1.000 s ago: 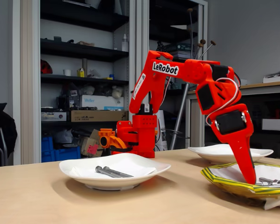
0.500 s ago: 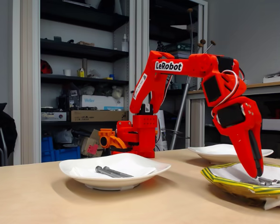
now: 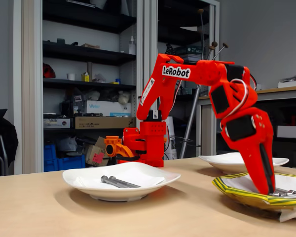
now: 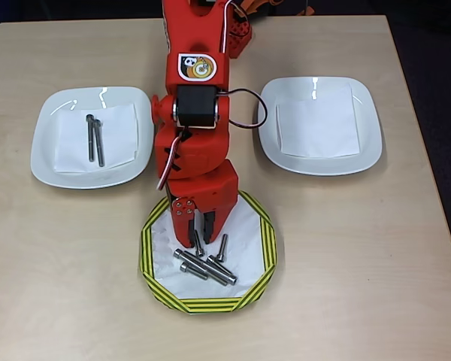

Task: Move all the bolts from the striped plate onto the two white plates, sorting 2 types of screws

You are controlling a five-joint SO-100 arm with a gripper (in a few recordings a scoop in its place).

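1. Left of the striped plate (image 4: 154,259) in the overhead view sits a white plate (image 4: 45,147) with two long bolts (image 4: 95,139) lying side by side on its paper, both running away from the striped plate.
2. Over the striped plate's upper half hangs my gripper (image 4: 199,226), tips pointing down. My two fingers stand slightly apart with one bolt (image 4: 198,244) between them, so I judge them not yet clamped on it; the fixed view shows my tips (image 3: 267,190) low inside the plate.
3. That bolt's long axis runs roughly in line with my fingers, toward the plate's near rim. My fingers straddle it across its shaft, which suits a pinch.
4. Just right of it lies a short bolt (image 4: 222,247), nearly parallel. Below both, toward the near rim, more bolts (image 4: 204,265) lie slanted in a bunch.
5. Right of the striped plate, the other white plate (image 4: 368,143) holds just a paper sheet, which I judge is for the shorter kind.
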